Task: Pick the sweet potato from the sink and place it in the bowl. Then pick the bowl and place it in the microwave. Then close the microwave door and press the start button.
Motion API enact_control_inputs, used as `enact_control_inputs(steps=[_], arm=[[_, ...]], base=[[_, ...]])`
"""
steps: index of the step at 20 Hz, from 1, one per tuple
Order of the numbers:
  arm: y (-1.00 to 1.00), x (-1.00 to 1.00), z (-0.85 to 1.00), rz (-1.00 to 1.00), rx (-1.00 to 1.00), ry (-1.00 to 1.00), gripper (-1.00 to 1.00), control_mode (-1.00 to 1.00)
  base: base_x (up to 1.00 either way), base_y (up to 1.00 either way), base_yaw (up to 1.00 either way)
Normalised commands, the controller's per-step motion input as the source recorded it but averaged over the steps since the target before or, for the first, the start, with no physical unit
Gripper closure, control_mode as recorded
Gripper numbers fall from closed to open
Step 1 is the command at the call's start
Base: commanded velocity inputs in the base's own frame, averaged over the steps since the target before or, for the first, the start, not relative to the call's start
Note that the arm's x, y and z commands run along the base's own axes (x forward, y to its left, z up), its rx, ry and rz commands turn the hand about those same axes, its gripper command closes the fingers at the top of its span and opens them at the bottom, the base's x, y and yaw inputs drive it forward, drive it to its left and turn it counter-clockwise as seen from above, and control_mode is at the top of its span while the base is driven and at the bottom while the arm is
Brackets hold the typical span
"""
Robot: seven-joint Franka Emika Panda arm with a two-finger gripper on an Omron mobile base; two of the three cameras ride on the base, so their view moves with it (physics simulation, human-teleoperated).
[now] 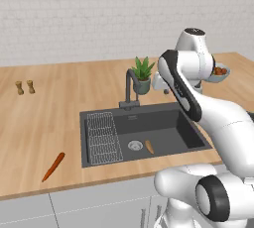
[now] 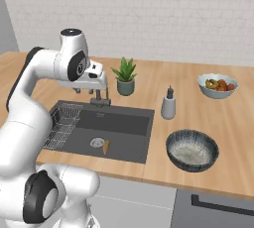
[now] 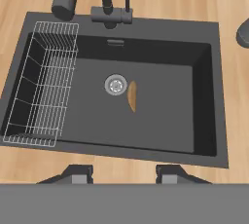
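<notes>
The tool (image 3: pixel 124 174) hangs above the sink (image 3: pixel 204 96), fingers apart and empty, well clear of the sweet potato (image 3: pixel 132 96).

One sweet potato (image 3: pixel 132 96), one carrot (image 1: pixel 53 166), one plant (image 2: pixel 125 76). Two bowls (image 2: pixel 192 149), two small shakers (image 1: pixel 25 87), perhaps; one bottle (image 2: pixel 168 103).

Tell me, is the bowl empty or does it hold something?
Empty. The bowl on the counter shows only its pale speckled inside; the sweet potato lies in the sink, beside the drain.
</notes>
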Motion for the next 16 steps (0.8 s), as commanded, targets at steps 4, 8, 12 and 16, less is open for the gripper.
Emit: enact_control_inputs(steps=[4, 8, 12, 16], arm=[[0.00, -0.38, 0.00, 0.00, 0.00, -0.12, -1.00, -1.00], [0.00, -0.71, -0.57, -0.03, 0.00, -0.11, -1.00, -1.00], [-0.22, 0.00, -0.89, -0.07, 0.08, 0.00, -1.00, -1.00], [-0.19, 0.20, -0.68, -0.07, 0.04, 0.00, -1.00, -1.00]], base=[[0.00, 0.00, 0.00], [0.00, 0.00, 0.00], [0.00, 0.00, 0.00], [0.00, 0.00, 0.00]])
